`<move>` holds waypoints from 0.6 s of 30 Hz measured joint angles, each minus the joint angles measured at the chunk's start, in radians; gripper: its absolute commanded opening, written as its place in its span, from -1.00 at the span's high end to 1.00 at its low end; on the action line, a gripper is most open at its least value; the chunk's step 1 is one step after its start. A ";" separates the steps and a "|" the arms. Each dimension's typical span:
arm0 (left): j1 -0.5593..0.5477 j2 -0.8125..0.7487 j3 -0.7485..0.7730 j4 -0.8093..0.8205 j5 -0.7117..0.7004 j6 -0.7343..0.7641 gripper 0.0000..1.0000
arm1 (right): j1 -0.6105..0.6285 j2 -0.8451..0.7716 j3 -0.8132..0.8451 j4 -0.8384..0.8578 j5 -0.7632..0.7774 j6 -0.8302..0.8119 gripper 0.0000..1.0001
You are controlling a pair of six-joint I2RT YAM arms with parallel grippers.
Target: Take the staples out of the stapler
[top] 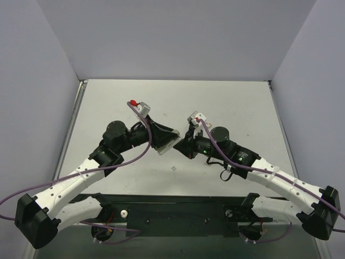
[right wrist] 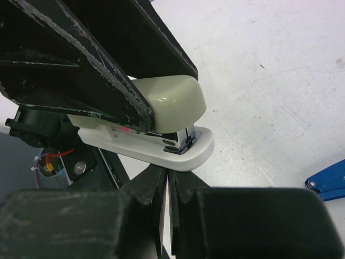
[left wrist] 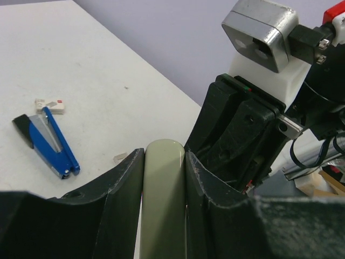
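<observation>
The left hand (left wrist: 163, 156) is clamped on the stapler (right wrist: 172, 100), one finger on each side of its pale cream top. It holds the stapler at about the middle of the worktop (left wrist: 97, 59), between the two arms. The right wrist view shows the cream top above, a white base below, and a shiny metal rail end between them at the front. The stapler looks lifted off the worktop

The right hand (right wrist: 168, 181) has its fingers pressed together with nothing between them. Its tips sit right at the lower edge of the white base, near the front; whether they touch it I cannot tell. In the top view the two hands stand close together, the left arm reaching in from the near left and the right arm from the near right

On the worktop, well apart from the hands, lies a slim blue tool (left wrist: 51, 143) with a dark end and a grey metal strip, its two arms slightly spread from a hinge. A small white box (left wrist: 50, 105) with a red mark lies just beside the dark end, and a tiny pale bit (left wrist: 119, 157) lies near the hinge end
</observation>
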 measured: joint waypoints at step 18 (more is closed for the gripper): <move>-0.021 0.040 0.021 0.111 0.247 0.048 1.00 | -0.018 -0.168 0.000 -0.130 -0.089 -0.053 1.00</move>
